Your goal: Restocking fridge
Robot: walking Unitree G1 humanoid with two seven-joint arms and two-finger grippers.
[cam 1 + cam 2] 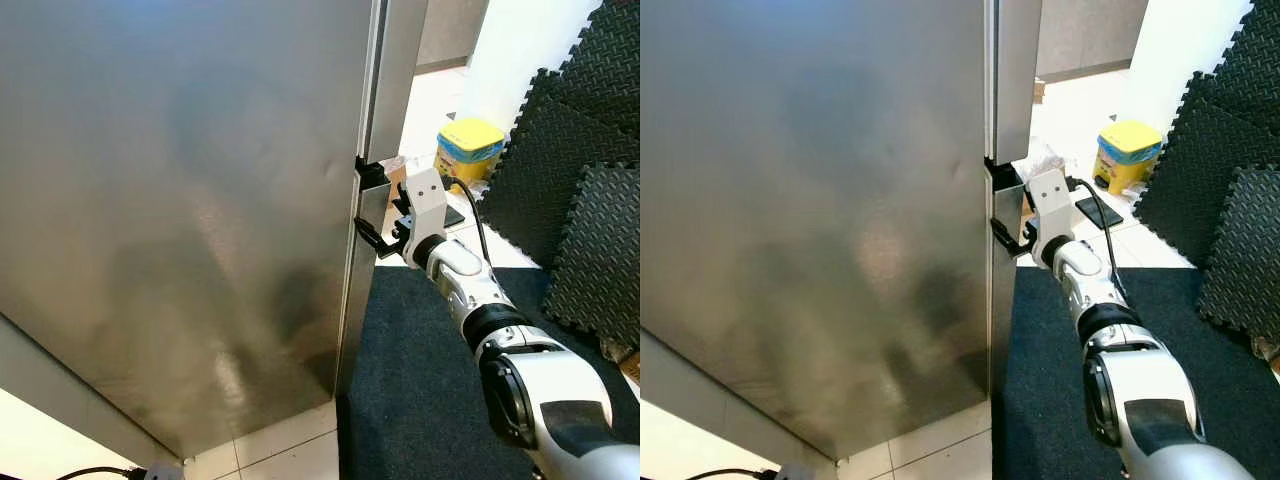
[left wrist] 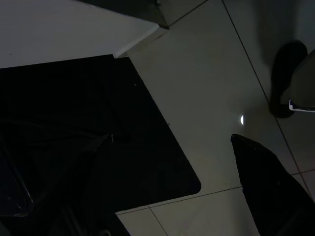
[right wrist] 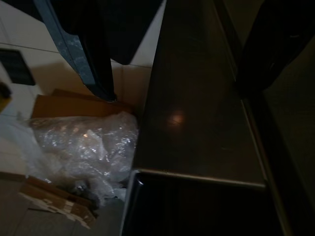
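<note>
Fridge (image 1: 180, 200) at left, right gripper (image 1: 372, 208) straddling its door edge, dark mat (image 1: 420, 380) below, bin (image 1: 468, 150) behind.

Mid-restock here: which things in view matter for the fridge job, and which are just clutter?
Job:
- fridge door
- right pincer, its fingers astride the door's edge

Clutter:
- yellow tub
- foam mats
- dark rug
- plastic wrap and cardboard

Steel fridge door (image 1: 180, 200), open, upright, smudged sheen
</note>
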